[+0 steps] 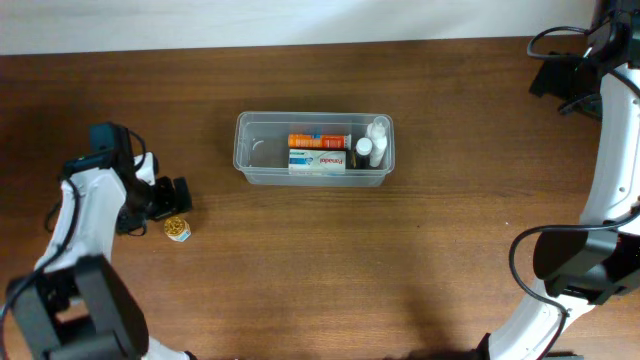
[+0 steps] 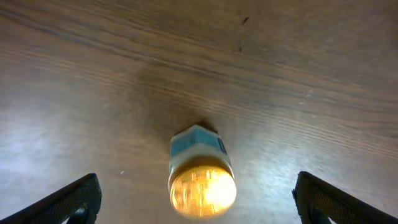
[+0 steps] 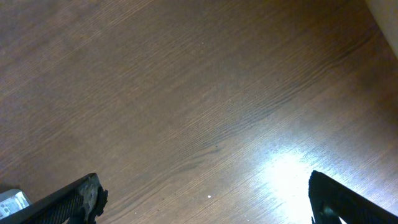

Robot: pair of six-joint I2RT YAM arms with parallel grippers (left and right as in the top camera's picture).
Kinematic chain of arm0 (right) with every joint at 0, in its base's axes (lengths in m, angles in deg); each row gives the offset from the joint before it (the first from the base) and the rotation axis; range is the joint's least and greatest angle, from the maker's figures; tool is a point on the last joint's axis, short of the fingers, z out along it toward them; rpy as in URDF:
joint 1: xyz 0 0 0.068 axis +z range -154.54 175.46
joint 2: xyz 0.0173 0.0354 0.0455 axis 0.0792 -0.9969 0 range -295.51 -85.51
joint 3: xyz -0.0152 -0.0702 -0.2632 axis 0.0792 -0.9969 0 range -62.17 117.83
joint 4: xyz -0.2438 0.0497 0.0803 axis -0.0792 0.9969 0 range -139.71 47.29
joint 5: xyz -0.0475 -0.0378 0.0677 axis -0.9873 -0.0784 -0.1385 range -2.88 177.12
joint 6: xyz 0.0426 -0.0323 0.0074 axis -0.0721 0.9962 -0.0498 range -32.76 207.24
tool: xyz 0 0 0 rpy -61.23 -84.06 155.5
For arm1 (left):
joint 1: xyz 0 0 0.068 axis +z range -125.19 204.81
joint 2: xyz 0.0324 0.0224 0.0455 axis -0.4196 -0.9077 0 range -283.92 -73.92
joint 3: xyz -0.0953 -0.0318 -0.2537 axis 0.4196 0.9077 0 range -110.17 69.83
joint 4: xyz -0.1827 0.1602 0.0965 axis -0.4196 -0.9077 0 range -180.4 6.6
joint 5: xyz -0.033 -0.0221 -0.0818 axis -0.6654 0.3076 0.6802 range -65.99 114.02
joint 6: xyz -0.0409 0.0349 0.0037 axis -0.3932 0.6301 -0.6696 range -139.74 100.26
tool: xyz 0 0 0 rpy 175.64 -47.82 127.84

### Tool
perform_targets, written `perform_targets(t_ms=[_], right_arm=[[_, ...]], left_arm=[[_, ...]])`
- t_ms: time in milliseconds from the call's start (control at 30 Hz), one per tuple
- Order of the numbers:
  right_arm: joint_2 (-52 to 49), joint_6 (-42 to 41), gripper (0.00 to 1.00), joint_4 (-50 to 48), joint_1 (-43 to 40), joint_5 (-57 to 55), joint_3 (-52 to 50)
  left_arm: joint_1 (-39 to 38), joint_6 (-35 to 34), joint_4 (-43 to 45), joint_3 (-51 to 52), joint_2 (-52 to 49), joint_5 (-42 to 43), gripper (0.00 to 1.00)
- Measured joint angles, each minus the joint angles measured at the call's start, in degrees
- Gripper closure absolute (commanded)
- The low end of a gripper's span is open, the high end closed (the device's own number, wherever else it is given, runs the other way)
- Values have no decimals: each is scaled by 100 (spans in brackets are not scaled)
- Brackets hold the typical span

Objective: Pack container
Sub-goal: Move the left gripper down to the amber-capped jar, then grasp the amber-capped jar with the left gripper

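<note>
The clear plastic container (image 1: 313,149) stands mid-table and holds an orange tube (image 1: 318,140), a white and blue box (image 1: 317,161) and small white bottles (image 1: 371,143). A small gold-capped bottle (image 1: 178,229) stands on the table at the left; in the left wrist view (image 2: 201,176) it stands between my spread fingers with its cap toward the camera. My left gripper (image 1: 170,199) is open just above it, not touching. My right gripper (image 1: 560,77) is open and empty at the far right corner, over bare wood (image 3: 205,211).
The table's far edge and a pale wall run along the top of the overhead view. Black cables (image 1: 560,45) trail near the right arm. A corner of a white label (image 3: 12,200) shows at the right wrist view's left edge.
</note>
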Motion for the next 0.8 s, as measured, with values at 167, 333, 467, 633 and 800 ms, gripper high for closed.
perform_targets(t_ms=[167,333,467,633,800], right_arm=[[0,-4,2,2,0,0,0],[0,0,2,2,0,0,0],[0,-2,2,2,0,0,0],[0,0,2,2,0,0,0],[0,0,2,2,0,0,0]], left_arm=[[-85,4,85,33,-431,4,2],[-136,92,101,33,-461,-24,7],[-140,155,101,33,-463,-101,11],[-140,173,107,33,-466,-186,11],[-146,175,136,50,-490,-236,16]])
